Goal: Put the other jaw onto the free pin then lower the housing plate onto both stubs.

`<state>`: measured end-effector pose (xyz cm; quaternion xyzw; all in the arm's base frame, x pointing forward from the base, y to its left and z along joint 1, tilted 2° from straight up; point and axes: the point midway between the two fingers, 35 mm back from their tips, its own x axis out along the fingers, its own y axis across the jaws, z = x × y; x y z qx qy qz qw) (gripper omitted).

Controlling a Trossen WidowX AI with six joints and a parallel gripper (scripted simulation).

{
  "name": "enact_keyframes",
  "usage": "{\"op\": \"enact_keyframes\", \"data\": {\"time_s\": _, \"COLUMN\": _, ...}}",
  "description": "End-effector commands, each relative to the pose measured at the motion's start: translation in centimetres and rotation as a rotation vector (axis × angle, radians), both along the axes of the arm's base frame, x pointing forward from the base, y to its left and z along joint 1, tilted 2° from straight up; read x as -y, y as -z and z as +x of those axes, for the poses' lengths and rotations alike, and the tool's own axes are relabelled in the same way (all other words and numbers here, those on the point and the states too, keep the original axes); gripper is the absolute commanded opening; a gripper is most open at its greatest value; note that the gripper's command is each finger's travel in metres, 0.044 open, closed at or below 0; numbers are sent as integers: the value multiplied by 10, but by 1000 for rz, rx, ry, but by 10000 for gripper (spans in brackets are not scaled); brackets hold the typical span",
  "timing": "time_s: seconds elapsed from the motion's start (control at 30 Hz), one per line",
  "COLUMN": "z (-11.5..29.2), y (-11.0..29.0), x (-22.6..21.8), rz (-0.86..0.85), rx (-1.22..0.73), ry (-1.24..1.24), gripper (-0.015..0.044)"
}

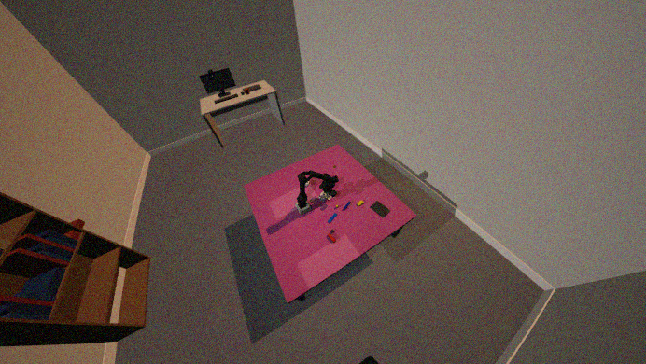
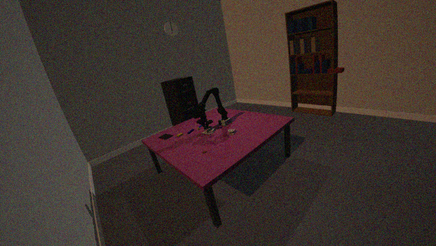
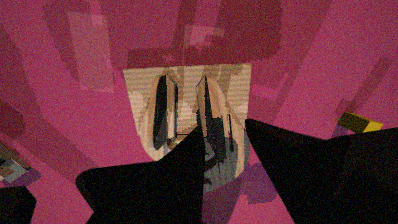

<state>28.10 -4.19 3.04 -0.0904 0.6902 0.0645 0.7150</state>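
Note:
A tan base plate [image 3: 134, 80] [image 2: 208, 132] lies on the pink table under the arm. One long jaw [image 3: 149, 119] stands over its left half in the wrist view. My gripper [image 3: 223, 127] is shut on the other jaw [image 3: 216, 97], which is over the right half, roughly parallel to the first with a gap between them. The black fingers hide its rear end, the pins and the gear teeth, so I cannot tell whether it is on its pin or the teeth mesh. The pale housing plate [image 3: 15, 167] [image 2: 232, 130] lies apart on the table, partly cut off in the wrist view.
A yellow block [image 3: 372, 126] [image 1: 359, 203] [image 2: 179, 135], two blue bars [image 1: 346, 205] [image 1: 332, 217], a red object [image 1: 331, 236] and a dark flat plate [image 1: 380, 209] [image 2: 166, 136] lie on the table [image 1: 289, 275]. The arm's base [image 1: 303, 208] is close by.

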Motion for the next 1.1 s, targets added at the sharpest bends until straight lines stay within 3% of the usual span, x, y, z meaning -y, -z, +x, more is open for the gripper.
{"op": "enact_keyframes", "data": {"time_s": 0.0, "z": 0, "y": 7, "x": 0, "rz": 2, "rx": 1, "ry": -3, "gripper": 134}}
{"op": "enact_keyframes", "data": {"time_s": 1.07, "z": 0, "y": 14, "x": 0, "rz": 1, "rx": 1, "ry": -14, "gripper": 134}}
